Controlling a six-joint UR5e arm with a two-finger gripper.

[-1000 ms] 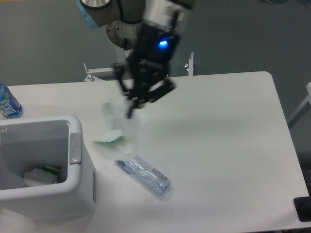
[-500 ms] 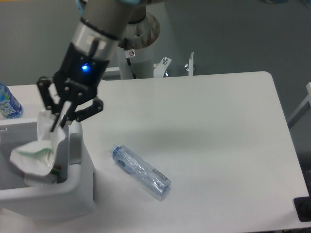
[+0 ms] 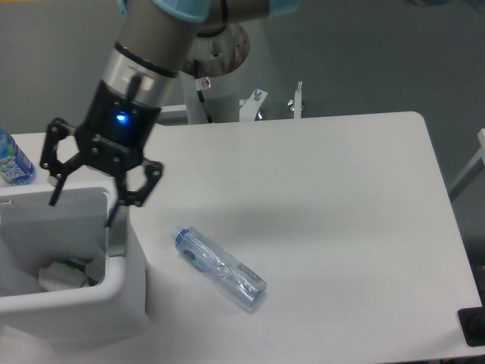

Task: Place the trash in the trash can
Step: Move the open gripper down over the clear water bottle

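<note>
A crushed clear plastic bottle [image 3: 220,268] with a blue cap lies on its side on the white table, right of the trash can. The trash can [image 3: 121,282] is a white bin at the lower left. Crumpled white wrapper [image 3: 67,274] rests at the bottom inside it. My gripper [image 3: 83,203] hangs over the bin's open top with its fingers spread wide and nothing between them.
An upright bottle with a blue label [image 3: 13,161] stands at the far left edge behind the bin. The robot's base column [image 3: 220,68] rises behind the table. A dark object [image 3: 474,326] sits at the table's lower right corner.
The gripper carried the wrapper left from the table's middle to above the bin, then opened; the wrapper has dropped inside the bin. The crushed bottle has not moved.
</note>
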